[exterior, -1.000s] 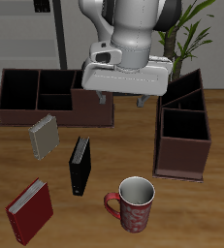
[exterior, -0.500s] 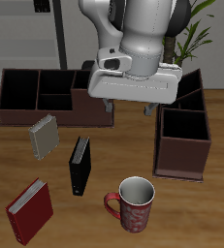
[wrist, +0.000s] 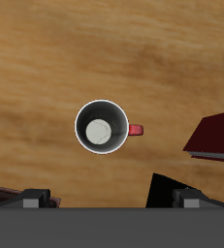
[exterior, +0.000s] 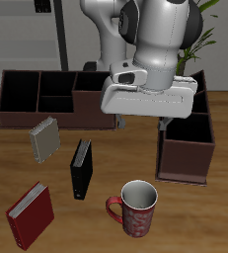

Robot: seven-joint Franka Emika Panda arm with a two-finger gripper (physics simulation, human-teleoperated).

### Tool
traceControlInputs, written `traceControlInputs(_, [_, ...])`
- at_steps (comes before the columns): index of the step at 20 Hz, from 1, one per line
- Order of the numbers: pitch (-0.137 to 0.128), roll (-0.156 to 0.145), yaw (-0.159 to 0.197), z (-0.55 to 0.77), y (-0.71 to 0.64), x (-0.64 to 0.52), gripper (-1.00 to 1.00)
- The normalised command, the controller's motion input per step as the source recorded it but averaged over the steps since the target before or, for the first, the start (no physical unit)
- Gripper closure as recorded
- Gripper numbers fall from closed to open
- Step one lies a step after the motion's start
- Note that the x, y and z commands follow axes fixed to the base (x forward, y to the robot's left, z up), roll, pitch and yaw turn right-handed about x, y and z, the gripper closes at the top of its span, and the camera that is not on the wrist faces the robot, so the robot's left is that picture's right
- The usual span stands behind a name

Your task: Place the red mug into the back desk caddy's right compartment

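Note:
The red mug stands upright near the table's front edge, its handle toward the red book. In the wrist view the red mug lies ahead of the hand, showing its greyish inside. My gripper hangs well above the table, farther back than the mug, open and holding nothing; in the wrist view the gripper has its fingers spread wide. The back desk caddy lies long and low at the back. Its large undivided end section, the left compartment, is empty.
A taller dark-brown caddy with slanted walls stands beside the gripper. A grey book, a black book and a red book lie between the long caddy and the front edge. A plant stands behind.
The arm has swung forward and toward the slanted caddy, bringing the open gripper closer to above the mug. The mug and books have not moved.

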Motion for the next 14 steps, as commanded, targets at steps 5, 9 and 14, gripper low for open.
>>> traceControlInputs(5, [-0.017,0.006,-0.009,-0.2,0.13,0.26,-1.0])
traceControlInputs(9, [-0.038,0.024,0.004,-0.15,0.15,0.16,-1.0])
traceControlInputs(14, [0.004,0.026,-0.067,-0.23,0.0,0.17,-1.0])
